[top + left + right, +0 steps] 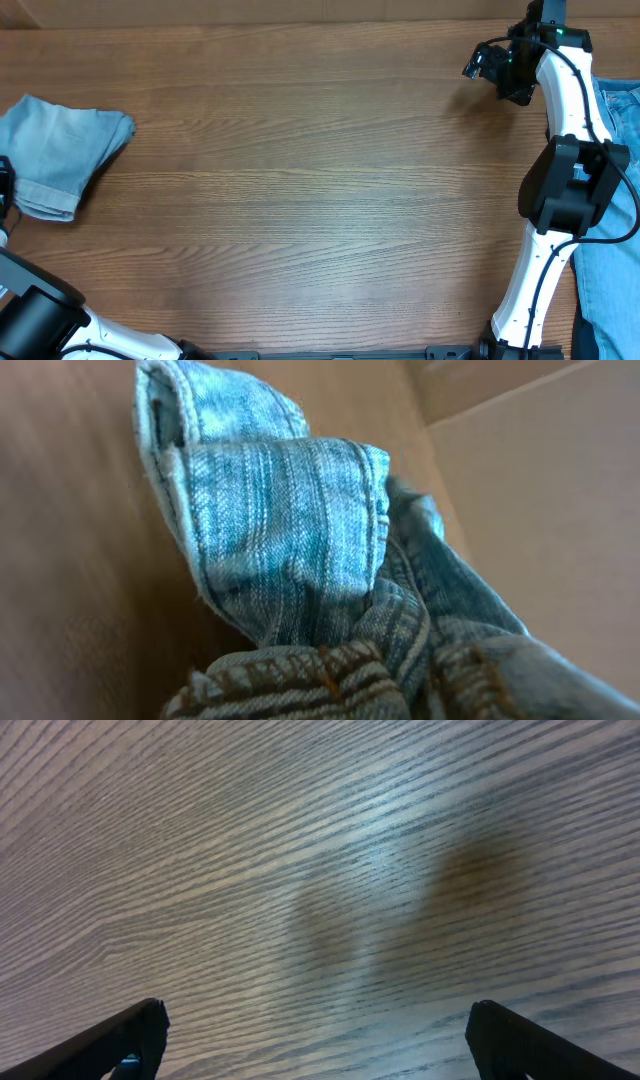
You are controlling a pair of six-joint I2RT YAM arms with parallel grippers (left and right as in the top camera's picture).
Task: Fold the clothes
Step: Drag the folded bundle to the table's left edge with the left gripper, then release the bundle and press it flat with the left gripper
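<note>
**Wood-grain table [300,180], shorts [62,150] bundled at 9 o'clock, right tool [318,1015] idle**

Table is bare through the middle. The pale denim shorts are held above the table by the left tool as a folded bundle at 9 o'clock, close to the table's left edge. The fold looks loose, with a hem poking out at the lower corner. My read: folding is about done and may need a tidy.

The left tool [4,183] sits just at the bundle's 8 o'clock corner. Its wrist view is all bunched denim and shows no fingers, but it is mostly closed and grips the cloth. It is probably there to move the bundle.

The right tool is at 1 o'clock, spread fully wide over bare wood and holding nothing. It looks parked clear.

Deeper-blue denim [615,110] runs along the 3 o'clock edge, under the right arm [565,110].

Room: centre wide open, left edge tight.
</note>
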